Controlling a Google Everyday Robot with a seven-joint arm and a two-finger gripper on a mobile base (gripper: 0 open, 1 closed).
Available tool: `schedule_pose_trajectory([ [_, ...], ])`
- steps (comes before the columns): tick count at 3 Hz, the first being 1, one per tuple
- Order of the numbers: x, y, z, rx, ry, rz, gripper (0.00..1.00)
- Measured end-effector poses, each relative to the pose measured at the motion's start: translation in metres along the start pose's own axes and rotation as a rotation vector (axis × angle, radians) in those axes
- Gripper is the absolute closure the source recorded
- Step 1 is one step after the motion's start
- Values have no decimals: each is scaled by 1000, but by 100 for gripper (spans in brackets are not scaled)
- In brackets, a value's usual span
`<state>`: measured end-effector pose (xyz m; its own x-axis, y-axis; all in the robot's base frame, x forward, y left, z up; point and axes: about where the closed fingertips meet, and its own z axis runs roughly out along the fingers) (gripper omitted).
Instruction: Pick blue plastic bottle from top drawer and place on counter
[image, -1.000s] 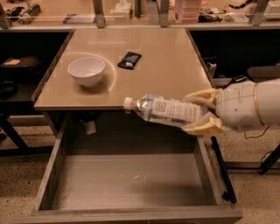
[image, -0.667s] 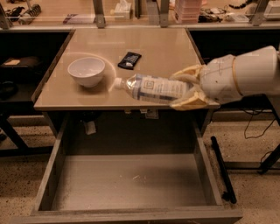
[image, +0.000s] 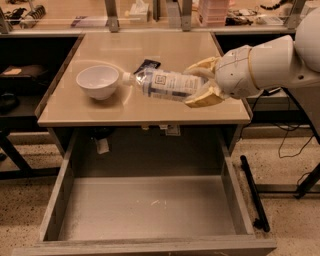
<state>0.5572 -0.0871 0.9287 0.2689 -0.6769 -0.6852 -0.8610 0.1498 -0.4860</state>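
1. Camera view showed the robot's cream two-finger gripper (image: 195, 85) over the right half of the glossy beige rectangular bench (image: 150, 107). Its fingers were clamped on the base end of the small clear blue plastic bottle (image: 160, 82).
2. The bottle lay near horizontal and appeared clear of the surface. Its white cap (image: 126, 77) pointed left, just beside the white round bowl (image: 97, 80).
3. Risk: any further leftward travel would likely knock the cap into the bowl's rim and shove the bowl.
4. Risk: released on its side, the round body could roll. The front edge was near, and the wide grey box-shaped top drawer (image: 145, 207) stood open and empty straight below, so a roll forward would undo the job.
5. Risk: with the hold at one end only, the long body could sag or twist on set-down.
6. The small black snack packet (image: 147, 65) sat just behind the bottle, partly hidden by it. Setting down on it would leave the bottle rocking.
7. Bare bench lay in front of the bottle and to its right.
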Motion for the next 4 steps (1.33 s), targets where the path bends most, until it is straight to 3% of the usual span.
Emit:
schedule_pose_trajectory([
  [1,16,-17,6,51,5,19,100],
  [2,49,-54,15,102,38,59,100],
  [4,85,-109,49,111,103,79,100],
])
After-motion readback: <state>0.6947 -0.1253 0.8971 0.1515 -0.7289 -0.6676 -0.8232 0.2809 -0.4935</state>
